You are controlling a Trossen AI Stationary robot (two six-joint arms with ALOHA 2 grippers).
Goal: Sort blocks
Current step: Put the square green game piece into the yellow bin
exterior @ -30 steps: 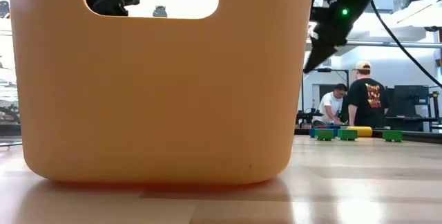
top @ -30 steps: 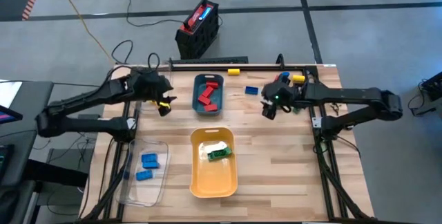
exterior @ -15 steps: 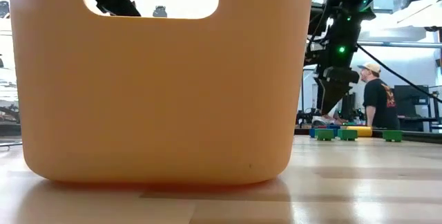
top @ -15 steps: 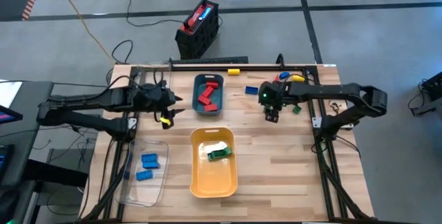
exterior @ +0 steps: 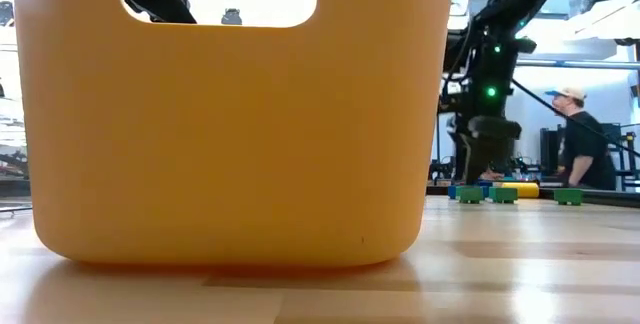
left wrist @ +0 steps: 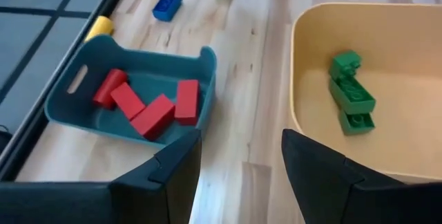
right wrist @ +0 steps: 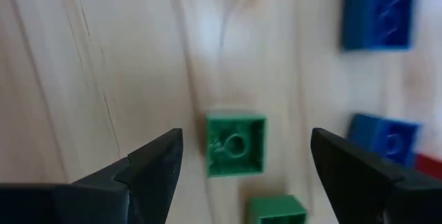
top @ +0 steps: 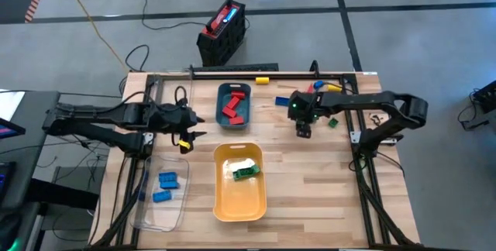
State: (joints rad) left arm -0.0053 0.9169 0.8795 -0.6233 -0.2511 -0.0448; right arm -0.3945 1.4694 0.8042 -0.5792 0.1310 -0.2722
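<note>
Since our right gripper [right wrist: 238, 165] hangs wide open right over a small green block [right wrist: 235, 144] on the table, we'd pinch its flat sides; looks light, rigid, slick plastic. Left gripper [left wrist: 238, 158] sits half-open, empty, near the trays.

The table [top: 310, 181] is pale wood with darker grain lines. A teal tray [left wrist: 83, 106] holds red blocks [left wrist: 148, 106]; a yellow tray [top: 240, 201] holds green blocks [left wrist: 351, 96]; a clear tray [top: 159, 208] holds blue blocks [top: 167, 180]. A green block [right wrist: 235, 144] and blue blocks [right wrist: 378, 10] lie on the bare wood. Both arms are black, and the box [top: 222, 30] on the grey floor is red and black.
</note>
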